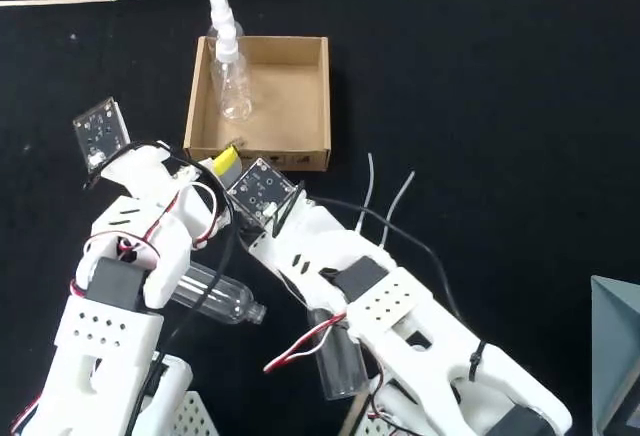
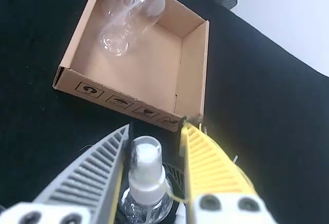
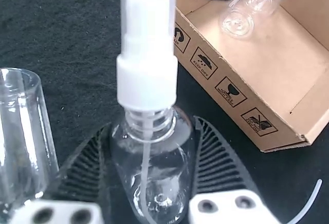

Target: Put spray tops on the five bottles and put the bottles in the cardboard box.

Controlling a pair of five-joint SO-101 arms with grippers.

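Right tool (image 3: pixel 154 131) of mine is clamped on the body of a clear spray bottle (image 3: pixel 149 172), whose shoulders sit snug between the two black jaws. Its white spray top (image 3: pixel 146 75) is seated on the neck and points away from the tool, with the dip tube running down inside.

My left tool (image 2: pixel 154 130) stands over that same spray top, grey jaw on one side and yellow jaw on the other. The jaws are parted, and a sliver of gap shows on the yellow side, so they flank the top rather than pinch it.

The held bottle is just on the near side of the cardboard box (image 1: pixel 300 159), close to its near wall and apart from it. Inside the box two capped bottles lean in the far left part, one white head reaching past the far wall.

On the black desk (image 1: pixel 500 106) an uncapped bottle (image 1: pixel 215 296) lies between my two arms. A second bare bottle (image 1: pixel 338 364) lies partly under my right arm. Two thin white tubes (image 1: pixel 368 191) lie on the desk just right of that arm.
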